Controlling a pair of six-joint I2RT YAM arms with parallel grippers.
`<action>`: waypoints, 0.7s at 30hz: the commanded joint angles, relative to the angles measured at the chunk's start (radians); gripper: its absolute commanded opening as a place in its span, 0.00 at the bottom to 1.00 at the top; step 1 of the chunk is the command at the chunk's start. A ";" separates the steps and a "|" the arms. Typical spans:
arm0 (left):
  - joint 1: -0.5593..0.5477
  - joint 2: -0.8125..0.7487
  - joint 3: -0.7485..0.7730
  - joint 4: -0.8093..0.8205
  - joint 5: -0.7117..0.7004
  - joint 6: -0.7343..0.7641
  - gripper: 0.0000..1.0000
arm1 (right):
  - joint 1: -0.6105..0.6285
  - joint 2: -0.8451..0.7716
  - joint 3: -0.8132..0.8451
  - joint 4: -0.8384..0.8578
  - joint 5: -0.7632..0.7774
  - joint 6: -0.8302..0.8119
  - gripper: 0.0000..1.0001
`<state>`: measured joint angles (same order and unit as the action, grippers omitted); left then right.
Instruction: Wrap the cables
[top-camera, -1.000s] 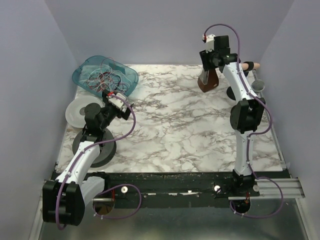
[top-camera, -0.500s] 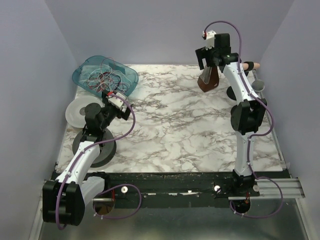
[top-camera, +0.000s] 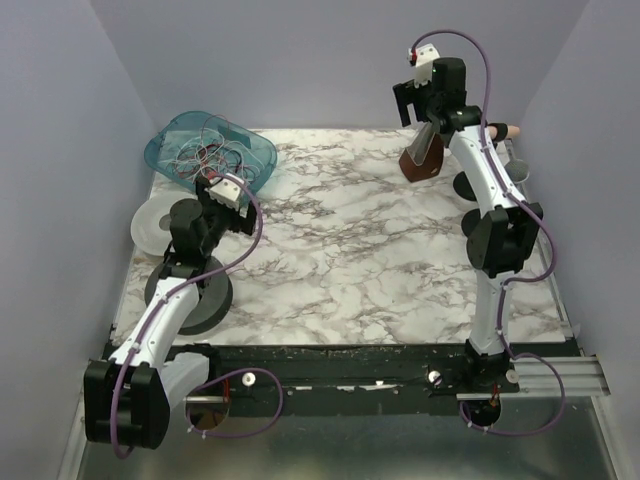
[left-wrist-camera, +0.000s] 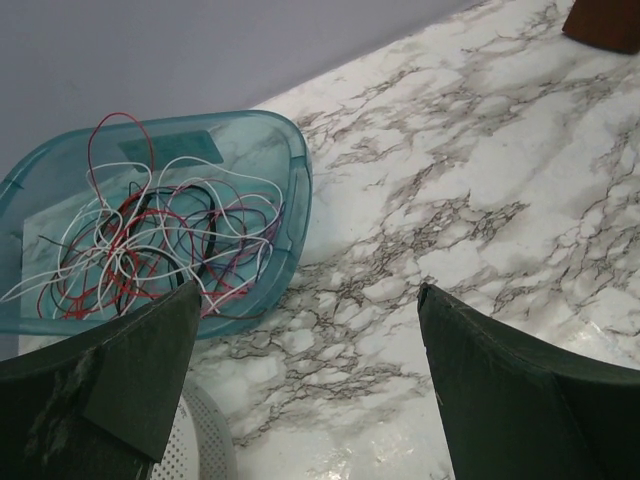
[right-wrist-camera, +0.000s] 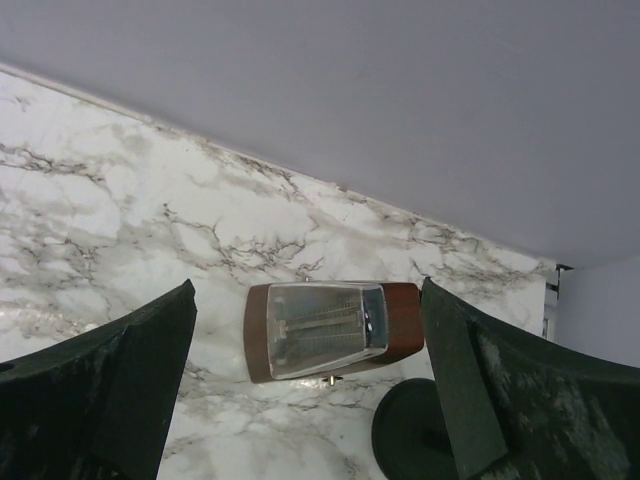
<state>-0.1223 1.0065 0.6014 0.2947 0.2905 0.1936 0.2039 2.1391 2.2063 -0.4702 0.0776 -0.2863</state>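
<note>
The cables (top-camera: 205, 152) are a tangle of thin red, white, black and pink wires lying in a teal plastic bin (top-camera: 165, 135) at the table's back left. In the left wrist view the cables (left-wrist-camera: 160, 235) fill the bin (left-wrist-camera: 298, 190) at the upper left. My left gripper (top-camera: 212, 190) is open and empty, just in front of the bin's near rim; in its wrist view it (left-wrist-camera: 308, 290) hangs over bare marble. My right gripper (top-camera: 416, 112) is open and empty at the back right; in its wrist view it (right-wrist-camera: 307, 287) hangs high above a brown metronome (right-wrist-camera: 320, 330).
The metronome (top-camera: 420, 155) stands near the back wall. A black round base (right-wrist-camera: 415, 435) sits beside it. A white perforated dish (top-camera: 158, 225) and a black disc (top-camera: 190, 295) lie at the left. A wooden-handled item (top-camera: 505, 130) and a grey cup (top-camera: 516, 172) sit far right.
My right gripper has risen and moved slightly right, above the metronome. My left gripper has turned a little toward the bin. Both stay open.
</note>
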 joint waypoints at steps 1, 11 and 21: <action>-0.002 0.021 0.070 -0.077 -0.062 -0.031 0.99 | 0.003 -0.041 -0.010 0.058 -0.010 -0.060 1.00; 0.049 0.159 0.358 -0.380 -0.116 -0.184 0.99 | 0.055 -0.206 -0.071 0.151 -0.324 -0.041 1.00; 0.153 0.429 0.787 -0.749 -0.169 -0.155 0.96 | 0.114 -0.481 -0.430 0.334 -0.556 0.151 1.00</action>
<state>-0.0273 1.3472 1.2636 -0.2295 0.1669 0.0269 0.2867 1.7115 1.8980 -0.2195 -0.3534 -0.2123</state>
